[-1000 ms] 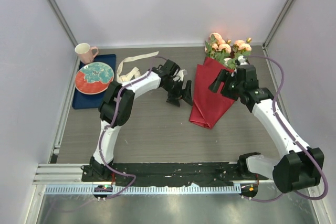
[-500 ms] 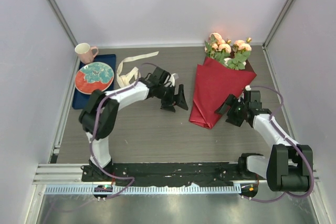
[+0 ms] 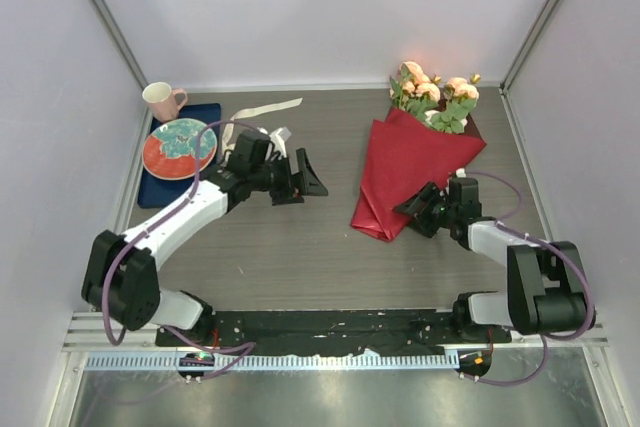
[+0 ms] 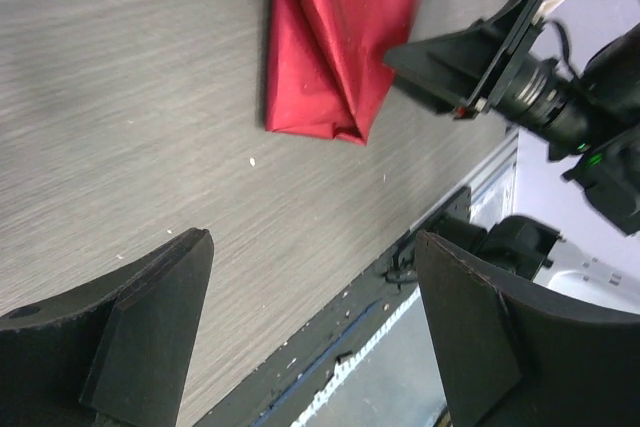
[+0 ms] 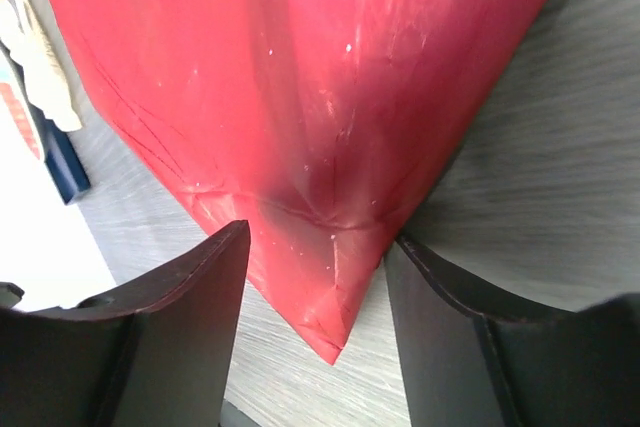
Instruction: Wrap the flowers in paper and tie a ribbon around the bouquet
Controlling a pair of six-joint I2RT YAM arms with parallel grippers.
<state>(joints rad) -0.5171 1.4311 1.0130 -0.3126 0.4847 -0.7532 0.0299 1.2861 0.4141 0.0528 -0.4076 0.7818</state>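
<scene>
From above, the left gripper (image 3: pixel 303 190) has its fingers (image 3: pixel 313 175) spread wide with nothing in them. The bouquet (image 3: pixel 400 182) lies on the table (image 3: pixel 300 257) out past those fingertips, well apart from them. The ribbon (image 3: pixel 255 119) lies back behind that gripper's wrist, near a plate (image 3: pixel 180 147) and a pink mug (image 3: pixel 162 100) on a blue tray (image 3: pixel 160 192). The right gripper (image 3: pixel 418 215) is right at the pointed bottom end of the red paper (image 3: pixel 410 162). The flowers (image 3: pixel 435 95) stick out at the other end, far from its fingers.

From the left wrist, the two dark fingers stand far apart over bare table. The folded tip of the paper lies ahead of them, and the right gripper is just beside that tip.

From the right wrist, the pointed end of the paper lies between the two fingers, and each finger is right at one edge of it. The fingers are apart, but I cannot tell if they squeeze the paper or only hang over it. The ribbon and the tray show far off past the left-hand finger.
</scene>
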